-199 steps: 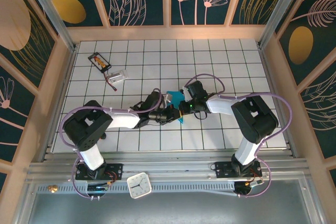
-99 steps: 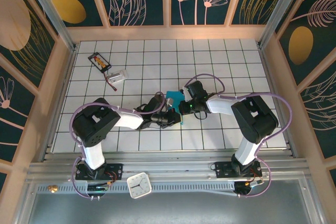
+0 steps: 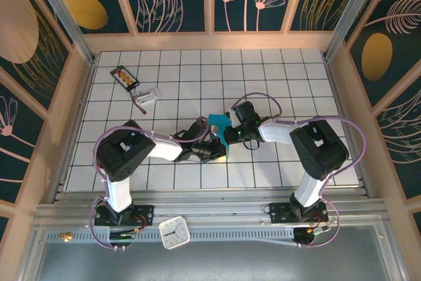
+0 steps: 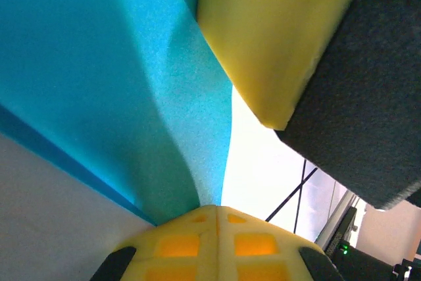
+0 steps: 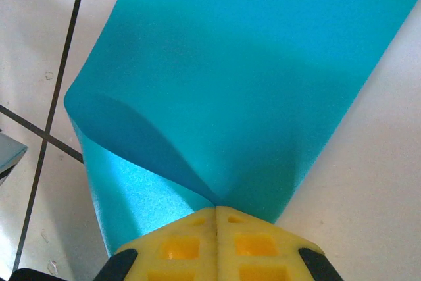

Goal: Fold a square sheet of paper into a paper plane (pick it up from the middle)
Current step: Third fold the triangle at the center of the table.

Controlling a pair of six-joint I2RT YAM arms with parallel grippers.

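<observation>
Your stock at this moment. Item one: the sheet of paper (image 3: 218, 122), teal-blue, sits near the middle of the white tiled table (image 3: 283, 77), between the two arms. It is bent rather than flat; in the right wrist view the sheet of paper (image 5: 263, 64) rises in a curled fold with one rounded lobe to the left, over the tile lines. Item two: the left gripper (image 4: 216, 212), its yellow fingertips pressed together and pinching the paper (image 4: 99, 64) at the base of a crease. A yellow pad (image 4: 276, 37) on a dark housing sits at the upper right of that view, just beside the paper's edge. Item three: the right gripper (image 5: 216, 210), tips likewise closed and clamped on the teal fold. From above you see both grippers meeting at the paper, the left gripper (image 3: 216, 147) on its near-left side and the right gripper (image 3: 228, 137) on its right. Sundries: a small black card (image 3: 124, 76) with orange marks at far left, a white object (image 3: 148, 95) trailing a wire near it, and a white clock (image 3: 174, 233) on the near rail.
</observation>
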